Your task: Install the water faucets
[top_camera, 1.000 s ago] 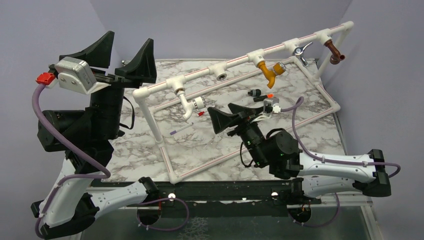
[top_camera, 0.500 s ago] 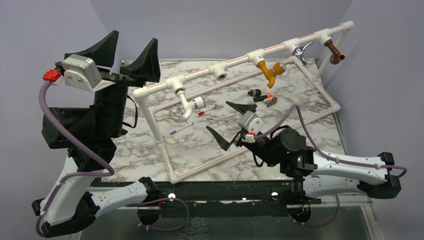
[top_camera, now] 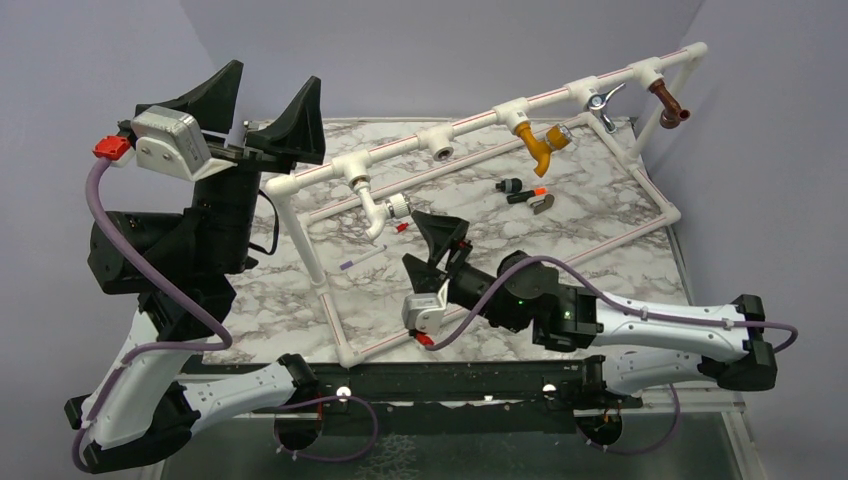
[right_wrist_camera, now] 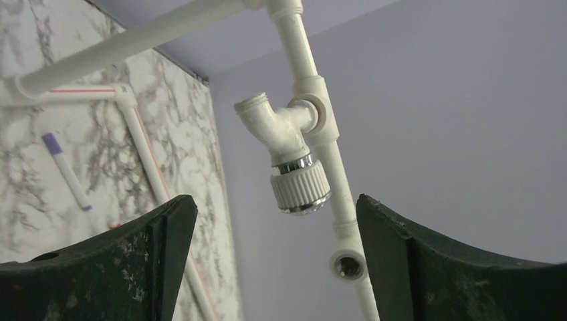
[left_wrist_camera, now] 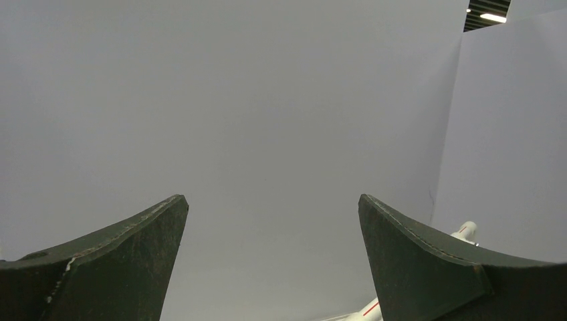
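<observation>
While the right gripper (top_camera: pixel 430 250) gapes wide and empty, the white faucet (right_wrist_camera: pixel 289 150) hangs on the pipe frame (right_wrist_camera: pixel 134 41) just ahead.

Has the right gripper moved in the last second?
Yes. The right gripper has rolled over: its wrist camera swung from near the loose black faucet toward the near edge of the table; its tips stay by the white faucet.

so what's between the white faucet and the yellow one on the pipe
An empty tee socket sits between the white faucet and the yellow faucet, clearest in the top external view.
</observation>
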Controlling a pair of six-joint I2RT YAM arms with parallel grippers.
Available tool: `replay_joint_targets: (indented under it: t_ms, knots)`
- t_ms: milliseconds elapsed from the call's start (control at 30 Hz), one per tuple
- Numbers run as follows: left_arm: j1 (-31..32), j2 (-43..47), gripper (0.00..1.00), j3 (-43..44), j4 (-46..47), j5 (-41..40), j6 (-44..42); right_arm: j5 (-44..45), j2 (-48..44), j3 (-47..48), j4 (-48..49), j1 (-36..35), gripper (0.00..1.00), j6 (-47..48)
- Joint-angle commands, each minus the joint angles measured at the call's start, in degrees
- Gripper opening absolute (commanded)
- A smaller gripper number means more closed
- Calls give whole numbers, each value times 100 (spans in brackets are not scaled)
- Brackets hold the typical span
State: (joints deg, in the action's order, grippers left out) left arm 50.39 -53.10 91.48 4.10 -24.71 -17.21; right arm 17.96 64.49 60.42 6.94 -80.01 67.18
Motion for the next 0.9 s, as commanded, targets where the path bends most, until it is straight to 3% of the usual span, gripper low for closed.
replay_joint_targets:
  t_ms: [0,333,867]
  knots:
    - [32,13,99,154,-11,-17,-10,98,360,249,401,11,92,1706]
    - [66,97,99,146,5,-66,-49,453,1286,282,1920,3,87,3216]
    - [188,89,99,159,-5,-86,-61,1035,1906,901,1700,11,74,2632]
